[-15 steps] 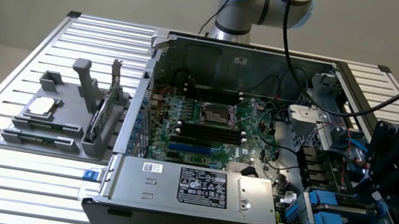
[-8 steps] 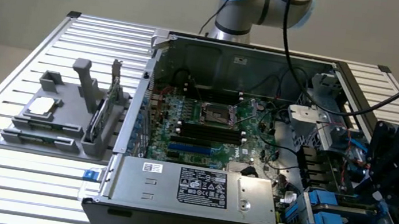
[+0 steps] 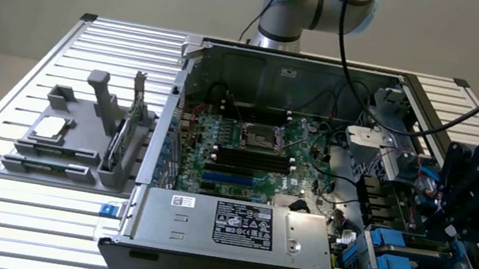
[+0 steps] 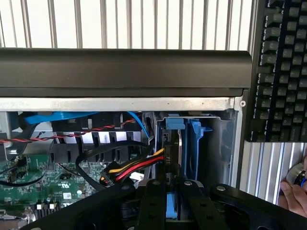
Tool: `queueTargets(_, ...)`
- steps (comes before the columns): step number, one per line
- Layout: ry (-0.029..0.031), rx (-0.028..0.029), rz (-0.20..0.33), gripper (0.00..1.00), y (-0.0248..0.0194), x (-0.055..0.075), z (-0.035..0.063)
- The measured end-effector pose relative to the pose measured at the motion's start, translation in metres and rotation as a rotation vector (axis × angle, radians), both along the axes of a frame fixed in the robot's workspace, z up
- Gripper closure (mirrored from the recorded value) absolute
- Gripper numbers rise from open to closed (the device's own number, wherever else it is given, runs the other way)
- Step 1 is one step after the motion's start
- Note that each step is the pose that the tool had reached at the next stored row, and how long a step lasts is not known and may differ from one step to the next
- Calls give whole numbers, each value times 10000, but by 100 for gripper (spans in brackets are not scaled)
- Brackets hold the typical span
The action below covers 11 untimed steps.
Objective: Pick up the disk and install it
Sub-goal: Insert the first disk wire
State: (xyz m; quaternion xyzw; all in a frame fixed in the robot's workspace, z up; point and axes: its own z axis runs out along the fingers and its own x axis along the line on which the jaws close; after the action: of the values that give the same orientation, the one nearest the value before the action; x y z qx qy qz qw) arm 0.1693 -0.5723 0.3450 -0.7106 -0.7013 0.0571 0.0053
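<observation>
Jaws stand close together and grip the disk (image 4: 173, 158) edge-on: in the wrist view the two black fingers (image 4: 152, 201) flank a blue-framed slab whose near end sits between them. Gripper (image 3: 457, 229) hangs at the exterior view's right, low over the drive bays of the open computer case (image 3: 231, 53).

Disk position: upright on its edge, inside the bay at the case's corner, blue carrier rail (image 4: 194, 148) on one side, grey metal face just visible beside it. It lies partly down in the bay wall (image 4: 225, 143); how deep it is seated I cannot tell.

Hidden or unclear:
- In the exterior view the gripper body covers the disk.
- Finger bases are cut off at the wrist view's edge.
- Red, yellow and black cable bundle (image 4: 132, 168) crosses just beside the disk; contact uncertain.
- Blue carriers (image 3: 409, 258) in the lower bays are partly under the gripper.

Motherboard (image 3: 251, 153) lies exposed; a keyboard (image 4: 280, 67) sits outside the case, and a person's hand (image 4: 293, 191) shows near it.
</observation>
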Motion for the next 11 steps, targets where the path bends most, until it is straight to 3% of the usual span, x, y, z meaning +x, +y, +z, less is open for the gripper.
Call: queueTargets(11,0,-264,-18,84,42,3,-39)
